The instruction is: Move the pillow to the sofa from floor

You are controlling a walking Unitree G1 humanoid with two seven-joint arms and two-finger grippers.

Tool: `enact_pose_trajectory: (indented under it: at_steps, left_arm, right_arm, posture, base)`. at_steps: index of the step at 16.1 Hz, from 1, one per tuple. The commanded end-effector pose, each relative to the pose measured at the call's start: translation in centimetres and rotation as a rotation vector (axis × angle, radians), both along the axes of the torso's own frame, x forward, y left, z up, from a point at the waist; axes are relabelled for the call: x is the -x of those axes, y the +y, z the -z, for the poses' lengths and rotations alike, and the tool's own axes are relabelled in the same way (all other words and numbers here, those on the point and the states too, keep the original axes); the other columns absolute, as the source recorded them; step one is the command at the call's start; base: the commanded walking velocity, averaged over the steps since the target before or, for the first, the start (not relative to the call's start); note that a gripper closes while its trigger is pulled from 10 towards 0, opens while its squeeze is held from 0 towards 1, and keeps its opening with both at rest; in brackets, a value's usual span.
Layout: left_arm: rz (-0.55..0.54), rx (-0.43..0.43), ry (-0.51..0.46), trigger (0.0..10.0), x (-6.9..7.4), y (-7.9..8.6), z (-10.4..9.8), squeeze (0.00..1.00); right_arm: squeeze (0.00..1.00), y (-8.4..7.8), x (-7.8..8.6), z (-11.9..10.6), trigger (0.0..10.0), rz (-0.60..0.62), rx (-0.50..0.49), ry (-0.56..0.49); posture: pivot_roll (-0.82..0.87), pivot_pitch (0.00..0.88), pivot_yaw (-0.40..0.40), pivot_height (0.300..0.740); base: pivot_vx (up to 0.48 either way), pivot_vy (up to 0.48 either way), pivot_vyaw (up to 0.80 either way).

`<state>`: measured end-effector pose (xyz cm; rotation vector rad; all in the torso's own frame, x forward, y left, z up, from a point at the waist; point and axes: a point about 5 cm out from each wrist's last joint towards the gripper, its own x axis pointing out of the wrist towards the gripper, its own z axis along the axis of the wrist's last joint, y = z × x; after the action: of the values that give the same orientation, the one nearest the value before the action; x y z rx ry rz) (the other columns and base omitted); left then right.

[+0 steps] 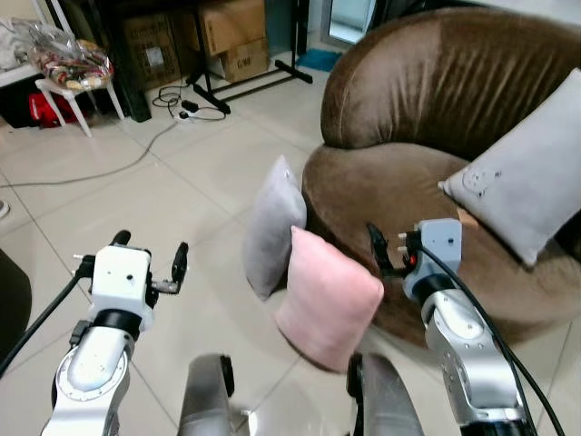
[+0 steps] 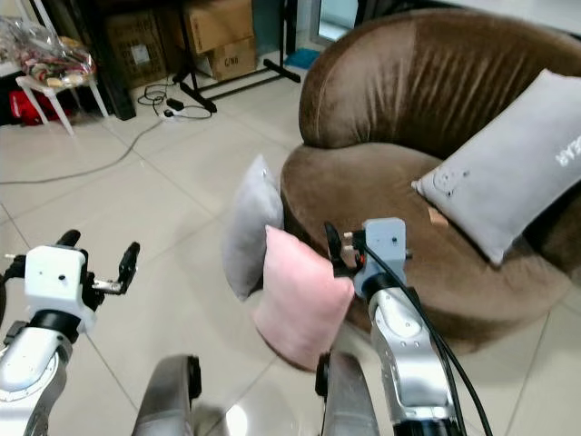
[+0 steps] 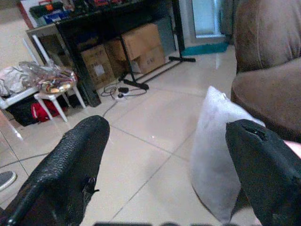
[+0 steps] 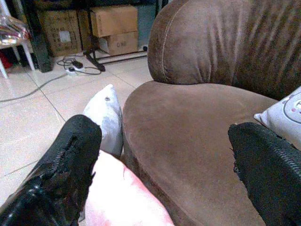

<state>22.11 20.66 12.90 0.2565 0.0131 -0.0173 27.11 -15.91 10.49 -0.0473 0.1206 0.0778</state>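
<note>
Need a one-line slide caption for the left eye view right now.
Both open tools, left tool and right tool, hover near the pink pillow and grey pillow leaning against the brown sofa.

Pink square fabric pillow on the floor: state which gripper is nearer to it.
Right. The right gripper hangs open just above the pink square fabric pillow's top edge, by the brown sofa. The left gripper, open, is well off to its left.

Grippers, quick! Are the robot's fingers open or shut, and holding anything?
Left gripper: open, holding nothing.
Right gripper: open, holding nothing, just above the pink pillow.
</note>
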Motion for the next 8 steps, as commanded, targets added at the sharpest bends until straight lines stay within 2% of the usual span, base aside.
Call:
enact_pose_trajectory:
  at_steps: [1,2,8]
  left_arm:
    - [0.002,-0.013,-0.007,10.0,0.14,0.26,-0.22,1.00]
    - [0.003,-0.016,-0.006,10.0,0.16,0.28,-0.20,1.00]
    - [0.010,-0.027,-0.004,10.0,0.08,0.28,-0.22,1.00]
  right_arm:
    - [1.00,0.47,-0.25,-0.26,10.0,-0.012,-0.005,-0.004]
    - [1.00,0.53,-0.28,-0.26,10.0,-0.016,-0.002,-0.006]
    - [1.00,0.04,-0.44,-0.32,10.0,0.031,-0.018,-0.005]
  posture:
    - [0.03,0.000,-0.009,0.565]
    - [0.03,0.000,-0.009,0.565]
    - [0.03,0.000,-0.006,0.565]
  base:
    - [0.300,0.000,0.80]
    - [0.300,0.000,0.80]
    - [0.303,0.000,0.00]
